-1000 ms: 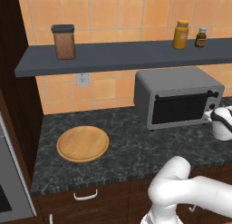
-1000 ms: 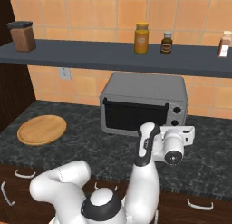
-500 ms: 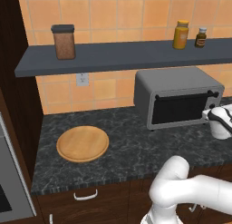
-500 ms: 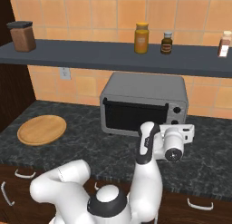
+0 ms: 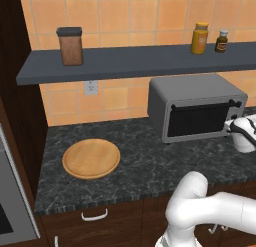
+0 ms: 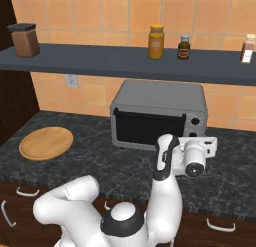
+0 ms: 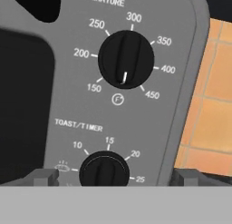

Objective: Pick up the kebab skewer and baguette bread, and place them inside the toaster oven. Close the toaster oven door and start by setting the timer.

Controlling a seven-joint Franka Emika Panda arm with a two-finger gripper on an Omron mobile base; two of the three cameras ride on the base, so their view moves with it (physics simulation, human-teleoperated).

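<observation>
With the toaster oven door closed, the gripper stays at the timer knob, fingers spread, apparently not yet gripping.

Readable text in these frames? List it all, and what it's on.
All on the toaster oven control panel, hand view:
"TEMPERATURE" (first letter cut off) above the upper knob.
"150", "200", "250", "300", "350", "400", "450" around that knob.
"F°" in a circle below it.
"TOAST/TIMER" above the lower knob.
"10", "15", "20", "25" around that knob.
Labels on the shelf bottles: too small to read.
</observation>
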